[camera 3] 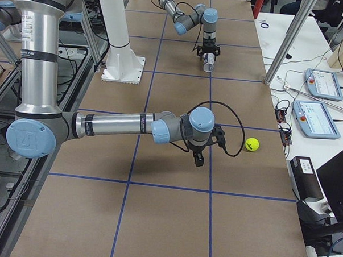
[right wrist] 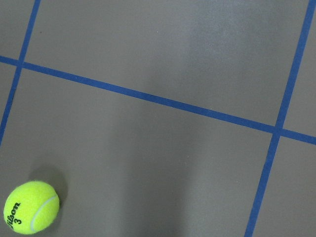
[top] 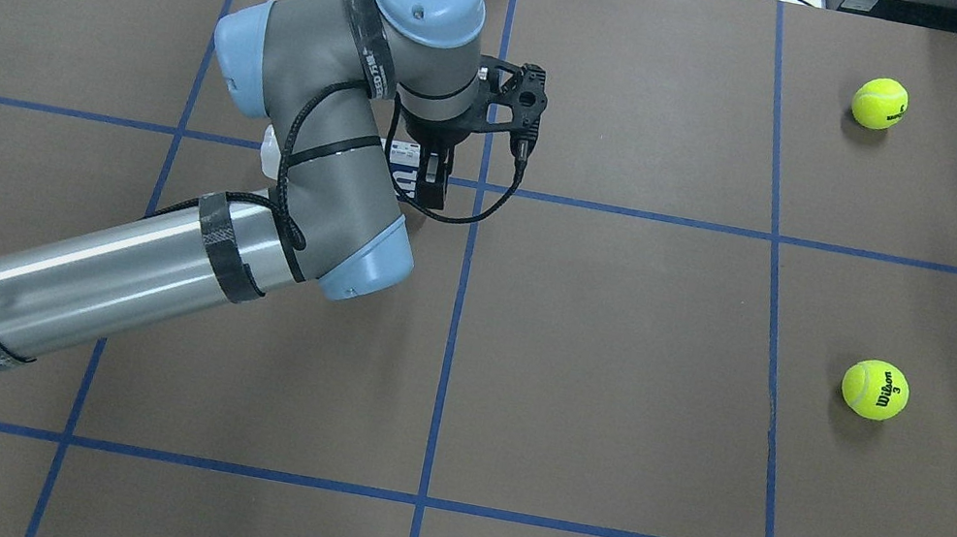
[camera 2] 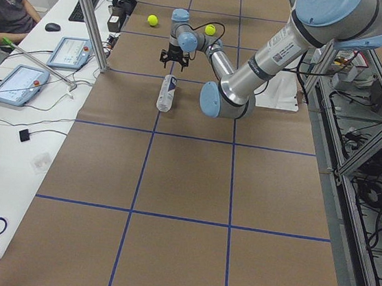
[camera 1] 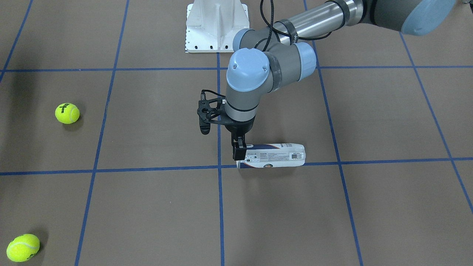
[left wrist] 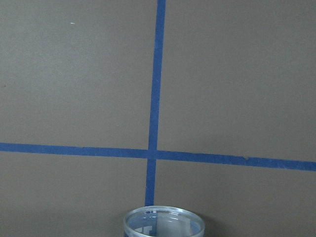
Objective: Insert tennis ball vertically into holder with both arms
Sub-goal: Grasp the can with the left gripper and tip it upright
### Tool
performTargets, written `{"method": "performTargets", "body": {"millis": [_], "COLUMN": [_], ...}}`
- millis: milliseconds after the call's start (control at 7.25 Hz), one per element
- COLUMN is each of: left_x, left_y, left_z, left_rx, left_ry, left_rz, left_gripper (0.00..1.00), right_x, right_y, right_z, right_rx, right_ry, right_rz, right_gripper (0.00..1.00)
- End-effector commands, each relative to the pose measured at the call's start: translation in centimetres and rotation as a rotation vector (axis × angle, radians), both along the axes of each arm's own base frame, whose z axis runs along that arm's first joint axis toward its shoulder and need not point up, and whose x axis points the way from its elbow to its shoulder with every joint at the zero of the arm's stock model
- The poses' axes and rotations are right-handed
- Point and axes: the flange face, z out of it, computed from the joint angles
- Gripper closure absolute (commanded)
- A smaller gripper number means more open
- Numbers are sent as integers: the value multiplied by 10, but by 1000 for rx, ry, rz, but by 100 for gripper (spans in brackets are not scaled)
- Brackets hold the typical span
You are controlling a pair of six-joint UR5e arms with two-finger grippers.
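The holder (camera 1: 275, 156), a clear can with a navy-and-white label, lies on its side on a blue tape line, open end toward the table's middle. My left gripper (camera 1: 239, 153) points straight down at that open end. I cannot tell whether its fingers are closed on the can. The left wrist view shows only the can's open rim (left wrist: 163, 221). One tennis ball (camera 1: 67, 113) lies on my right side and shows in the right wrist view (right wrist: 30, 206). My right gripper (camera 3: 198, 159) hovers above the table near a ball (camera 3: 251, 144); I cannot tell whether it is open or closed.
A second tennis ball (top: 880, 103) lies at the far right of the table. The white pedestal base (camera 1: 217, 26) stands at my edge. The left arm's wrist (top: 321, 211) covers most of the holder from overhead. An operator, tablets and cables are beside the far edge.
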Motion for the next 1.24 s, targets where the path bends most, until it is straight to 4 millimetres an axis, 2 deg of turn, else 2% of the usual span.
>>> {"method": "performTargets", "body": {"millis": [0,276,690,1103], "left_x": [5,0,12,32], "left_y": [1,-9,-12,0], "left_z": [6,15,34,43], "left_rx": [22,44,34,21], "left_ry": [-25,-55,-79,-74], "left_rz": [4,-25,-29,-16], "left_gripper": [1,1,1,1], "right_x": [1,1,0,0], "right_y": [9,9,7,8], "right_z": [12,10,8,10], "right_rx": [-5,-3,2,-2], "right_ry": [1,-5,-4,1], "right_rz": [0,-1,-3,-1], "right_gripper": [0,0,0,0]}}
